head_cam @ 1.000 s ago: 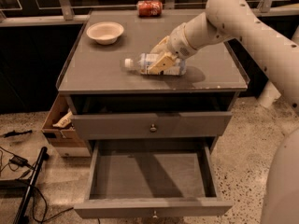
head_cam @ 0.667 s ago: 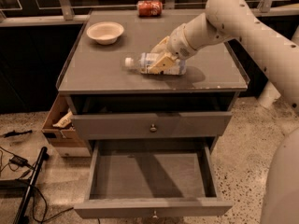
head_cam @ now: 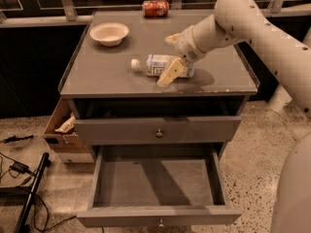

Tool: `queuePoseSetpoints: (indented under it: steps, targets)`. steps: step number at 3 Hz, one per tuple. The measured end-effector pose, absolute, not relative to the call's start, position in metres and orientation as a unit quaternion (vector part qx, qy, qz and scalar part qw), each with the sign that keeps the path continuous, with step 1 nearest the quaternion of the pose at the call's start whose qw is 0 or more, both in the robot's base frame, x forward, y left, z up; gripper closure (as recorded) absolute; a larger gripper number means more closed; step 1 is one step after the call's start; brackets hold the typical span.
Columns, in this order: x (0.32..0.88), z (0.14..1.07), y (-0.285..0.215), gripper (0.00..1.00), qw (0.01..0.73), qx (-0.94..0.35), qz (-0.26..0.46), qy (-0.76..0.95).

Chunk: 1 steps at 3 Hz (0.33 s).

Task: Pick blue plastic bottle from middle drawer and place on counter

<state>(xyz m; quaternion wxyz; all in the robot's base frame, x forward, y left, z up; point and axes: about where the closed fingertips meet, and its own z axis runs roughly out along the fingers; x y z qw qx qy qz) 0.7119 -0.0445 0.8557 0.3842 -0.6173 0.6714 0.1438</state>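
The blue plastic bottle point(head_cam: 154, 64) lies on its side on the counter point(head_cam: 107, 79), white cap pointing left. My gripper point(head_cam: 171, 55) is right over the bottle's right half, open. One finger point(head_cam: 170, 73) is in front of the bottle and the other point(head_cam: 173, 37) is behind it, clear of it. The arm reaches in from the upper right. The middle drawer point(head_cam: 155, 186) is pulled out below, its grey floor bare, with a round knob point(head_cam: 160, 222) on its front.
A cream bowl point(head_cam: 109, 33) sits at the counter's back left and a red soda can point(head_cam: 155, 8) lies at the back edge. The upper knobbed drawer front point(head_cam: 158, 130) is shut. A cardboard box point(head_cam: 60, 130) and cables are on the floor at left.
The fingers, which were closed around the bottle, have spread apart. The bottle stays lying in about the same spot on the counter.
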Motion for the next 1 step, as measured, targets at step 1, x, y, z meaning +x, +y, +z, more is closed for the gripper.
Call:
queuePoseSetpoints:
  steps: [1]
  targets:
    - [0.7119,0.8556,-0.0445,0.00,0.384,-0.617,0.144,0.671]
